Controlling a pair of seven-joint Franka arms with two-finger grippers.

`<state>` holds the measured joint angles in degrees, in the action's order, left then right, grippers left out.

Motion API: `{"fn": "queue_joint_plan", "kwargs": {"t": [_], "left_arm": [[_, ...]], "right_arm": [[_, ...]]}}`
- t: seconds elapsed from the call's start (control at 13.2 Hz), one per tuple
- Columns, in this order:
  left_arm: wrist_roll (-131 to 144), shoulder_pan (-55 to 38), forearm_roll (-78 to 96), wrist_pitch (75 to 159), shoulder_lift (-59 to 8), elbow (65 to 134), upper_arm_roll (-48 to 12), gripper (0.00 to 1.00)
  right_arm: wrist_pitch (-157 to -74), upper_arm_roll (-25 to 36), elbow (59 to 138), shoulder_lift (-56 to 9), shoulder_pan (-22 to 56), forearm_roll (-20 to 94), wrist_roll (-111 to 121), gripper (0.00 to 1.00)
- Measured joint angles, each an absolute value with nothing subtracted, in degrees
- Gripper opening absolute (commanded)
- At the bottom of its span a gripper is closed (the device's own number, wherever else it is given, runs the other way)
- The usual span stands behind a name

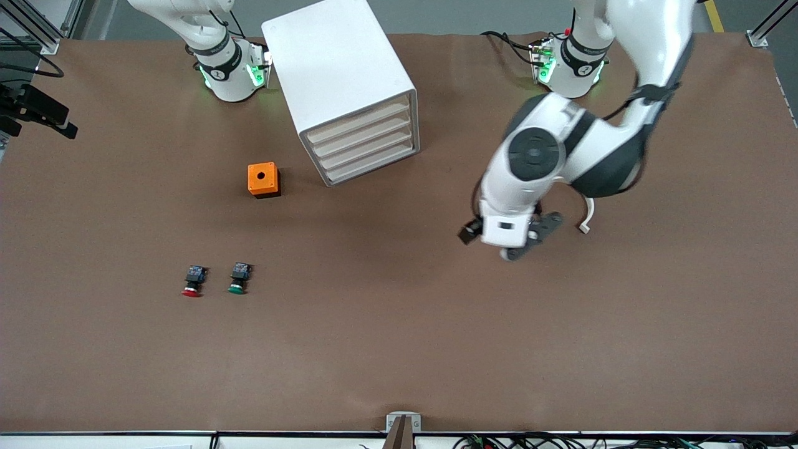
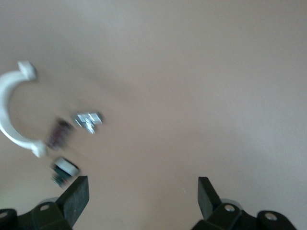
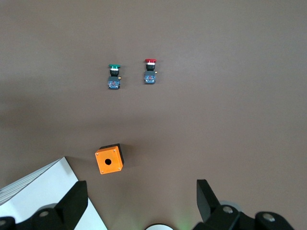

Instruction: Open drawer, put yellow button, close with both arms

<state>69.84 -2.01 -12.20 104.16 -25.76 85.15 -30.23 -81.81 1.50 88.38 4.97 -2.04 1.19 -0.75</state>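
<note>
Left claw (image 2: 143, 189) spread apart high over brown counter (image 1: 374, 349) beside white curved clip (image 2: 9, 115), presumably for a pickup; right claw (image 3: 141, 194) parted, waiting above orange square box (image 3: 109, 160)

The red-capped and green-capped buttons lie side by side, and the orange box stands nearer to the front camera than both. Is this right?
Not quite. The front view shows the orange box farther from that camera than the red-capped button and the green-capped button, which do lie side by side.
</note>
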Motion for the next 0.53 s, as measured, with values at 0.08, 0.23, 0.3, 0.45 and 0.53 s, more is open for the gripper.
{"fn": "queue_joint_plan", "kwargs": {"t": [0.08, 0.23, 0.3, 0.45, 0.53], "left_arm": [[65.71, 1.39, -12.20, 103.24, -23.92, 85.10, -30.27, 1.00], [58.10, 7.47, -12.20, 102.18, -20.78, 85.12, -30.29, 1.00], [54.28, 9.93, -12.20, 101.81, -19.66, 85.14, -30.30, 1.00], [46.94, 13.62, -12.20, 100.39, -18.07, 85.15, -30.31, 1.00], [43.42, 15.23, -12.19, 99.50, -17.29, 85.15, -30.32, 1.00]], "right_arm": [[-81.82, 1.48, 88.38, 4.90, -2.04, 1.18, -0.74, 1.00], [-81.86, 1.47, 88.38, 4.84, -2.03, 1.17, -0.72, 1.00], [-81.91, 1.47, 88.38, 4.84, -2.03, 1.17, -0.72, 1.00], [-81.98, 1.46, 88.38, 4.84, -2.03, 1.16, -0.71, 1.00], [-81.99, 1.45, 88.38, 4.83, -2.03, 1.16, -0.70, 1.00]]}}
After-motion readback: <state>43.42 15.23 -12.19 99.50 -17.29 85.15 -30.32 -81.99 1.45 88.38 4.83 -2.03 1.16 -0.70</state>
